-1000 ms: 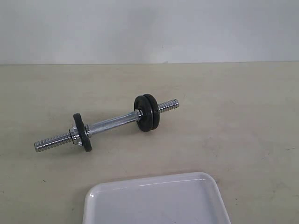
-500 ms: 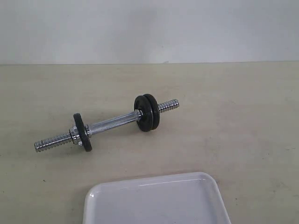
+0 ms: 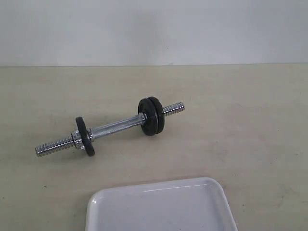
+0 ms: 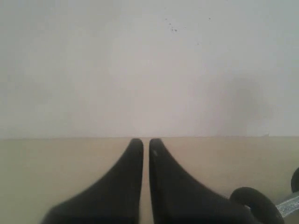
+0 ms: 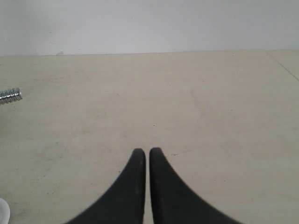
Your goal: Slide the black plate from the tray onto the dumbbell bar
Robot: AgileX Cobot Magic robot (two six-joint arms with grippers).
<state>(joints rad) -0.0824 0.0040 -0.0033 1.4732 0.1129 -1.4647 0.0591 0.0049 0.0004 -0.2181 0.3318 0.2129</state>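
The left gripper point(image 4: 146, 142) and right gripper point(image 5: 147, 151) are clenched, fingertips together. The dumbbell bar point(image 3: 115, 126) lies on the table point(image 3: 250, 120) beyond the tray point(image 3: 154, 186), carrying one black plate point(image 3: 84, 136) near its left end and a pair of black plates point(image 3: 152, 116) near its right.

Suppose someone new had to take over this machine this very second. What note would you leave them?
Left gripper: shut, holding nothing.
Right gripper: shut, holding nothing, over bare table.
Dumbbell bar: lying on the table, with a single black plate toward its left end and a pair of black plates toward its right end.
Tray: the visible part holds nothing; its near side is cut off by the picture edge.
Done: all plates in sight are on the bar, so the job looks finished.
Left: probably nothing; check the hidden part of the tray.
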